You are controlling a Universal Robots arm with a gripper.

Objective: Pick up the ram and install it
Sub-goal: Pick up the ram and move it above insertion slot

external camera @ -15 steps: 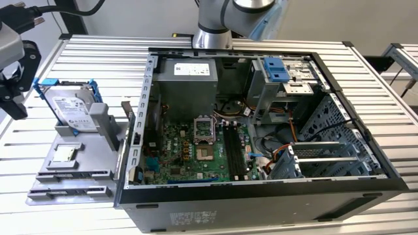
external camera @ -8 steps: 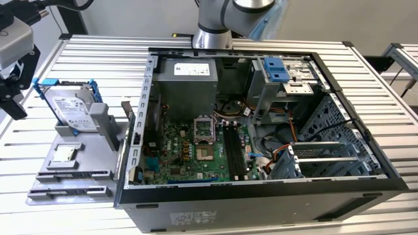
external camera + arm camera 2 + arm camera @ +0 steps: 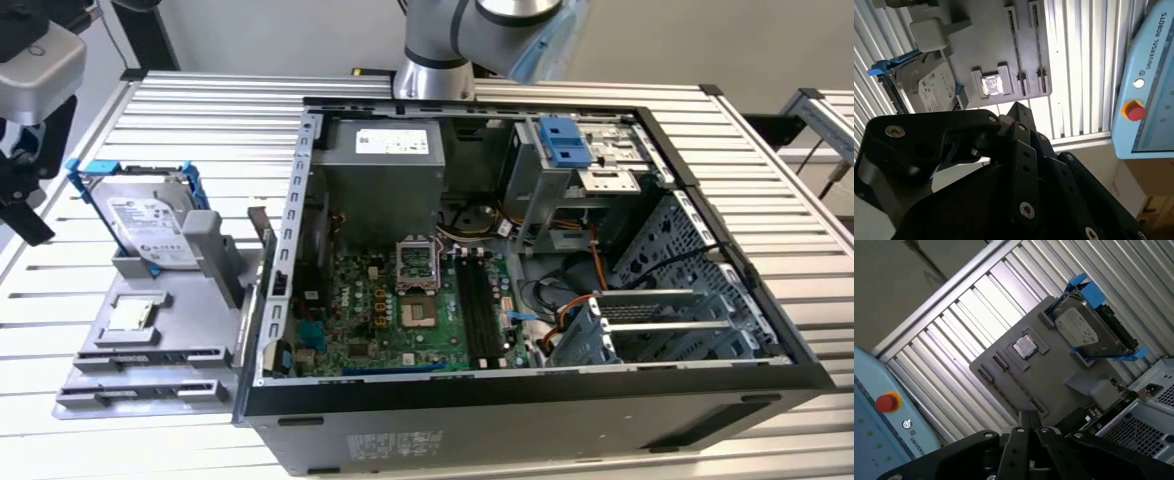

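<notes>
Gripper [image 3: 1029, 417] closed, holding nothing.

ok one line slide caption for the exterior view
Open computer case on a slatted table, robot arm behind it, grey parts tray with hard drive at the exterior view's left.

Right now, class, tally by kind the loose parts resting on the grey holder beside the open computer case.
hard drive in a blue frame: 1
square silver chip: 1
thin upright board, likely the ram: 2
Total: 4
</notes>
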